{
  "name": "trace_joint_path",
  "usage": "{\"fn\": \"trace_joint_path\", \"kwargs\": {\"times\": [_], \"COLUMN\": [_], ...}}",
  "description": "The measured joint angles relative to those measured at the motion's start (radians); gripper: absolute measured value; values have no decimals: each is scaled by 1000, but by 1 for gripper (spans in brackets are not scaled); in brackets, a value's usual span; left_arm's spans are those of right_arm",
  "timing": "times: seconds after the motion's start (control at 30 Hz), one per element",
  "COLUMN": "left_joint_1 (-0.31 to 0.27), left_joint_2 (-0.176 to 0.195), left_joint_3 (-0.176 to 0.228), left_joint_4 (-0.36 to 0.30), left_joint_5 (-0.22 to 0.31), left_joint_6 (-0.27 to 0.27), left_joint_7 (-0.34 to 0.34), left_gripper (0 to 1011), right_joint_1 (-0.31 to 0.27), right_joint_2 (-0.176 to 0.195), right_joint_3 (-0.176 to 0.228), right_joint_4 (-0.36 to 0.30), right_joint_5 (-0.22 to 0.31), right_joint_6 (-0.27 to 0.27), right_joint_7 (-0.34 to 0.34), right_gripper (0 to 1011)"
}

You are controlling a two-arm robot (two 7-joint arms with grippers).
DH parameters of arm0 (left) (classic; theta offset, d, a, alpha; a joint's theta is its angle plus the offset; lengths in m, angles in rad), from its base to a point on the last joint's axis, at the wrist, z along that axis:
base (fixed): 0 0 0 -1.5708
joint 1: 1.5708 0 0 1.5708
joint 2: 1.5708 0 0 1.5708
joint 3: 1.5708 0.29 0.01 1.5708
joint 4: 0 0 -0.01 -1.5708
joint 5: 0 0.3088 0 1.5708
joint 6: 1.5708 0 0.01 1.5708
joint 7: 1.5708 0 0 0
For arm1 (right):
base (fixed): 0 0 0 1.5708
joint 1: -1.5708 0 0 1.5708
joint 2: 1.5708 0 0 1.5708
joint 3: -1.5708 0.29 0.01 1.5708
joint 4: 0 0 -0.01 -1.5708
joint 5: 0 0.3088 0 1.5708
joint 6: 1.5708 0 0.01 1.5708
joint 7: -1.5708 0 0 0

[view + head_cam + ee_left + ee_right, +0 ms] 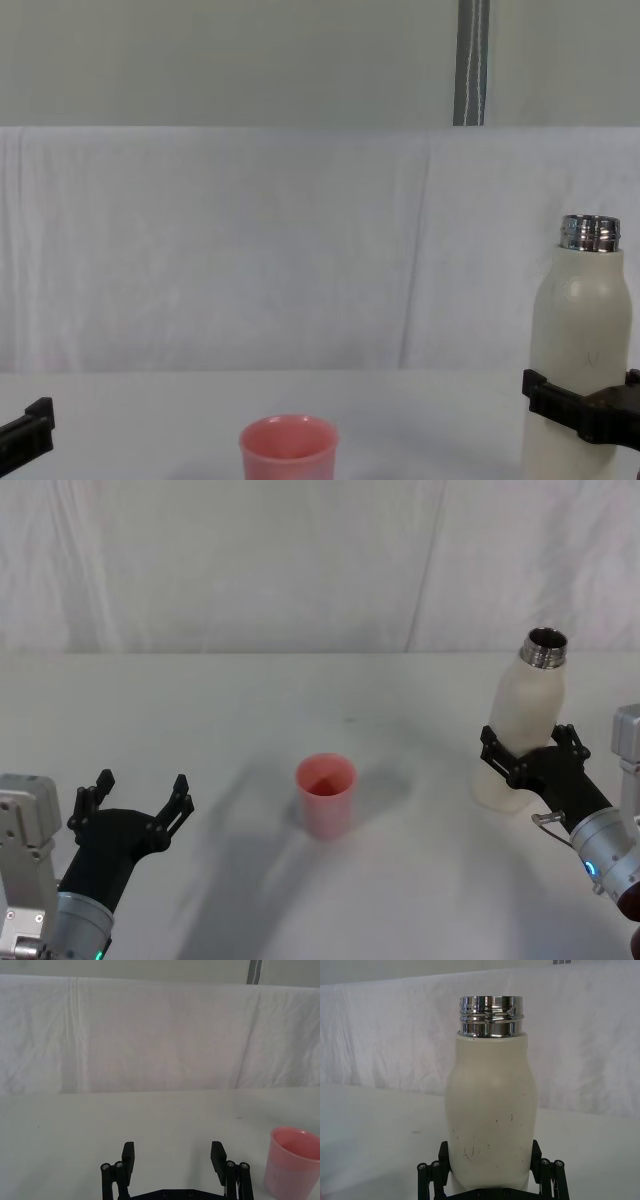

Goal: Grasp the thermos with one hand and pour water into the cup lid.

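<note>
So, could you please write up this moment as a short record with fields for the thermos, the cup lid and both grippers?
thermos: cream-white thermos, upright on the table at the robot's right, steel neck uncapped
cup lid: pink cup lid, upright near the table's middle, mouth open, apart from the thermos
right gripper: right gripper around the thermos's lower body, a finger on each side
left gripper: left gripper open at the robot's left, holding nothing, apart from the cup lid
pouring: not yet begun
</note>
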Motion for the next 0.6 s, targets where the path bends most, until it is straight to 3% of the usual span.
{"fn": "trace_joint_path", "kwargs": {"times": [0.6], "left_joint_1": [0], "left_joint_2": [0], "left_joint_3": [0], "left_joint_4": [0], "left_joint_5": [0], "left_joint_6": [0], "left_joint_7": [0], "left_gripper": [1001], "right_joint_1": [-1], "right_joint_2": [0], "right_joint_3": [1], "right_joint_4": [-1], "right_joint_5": [0], "right_joint_6": [1], "right_joint_7": [-2], "right_gripper": [1000]}}
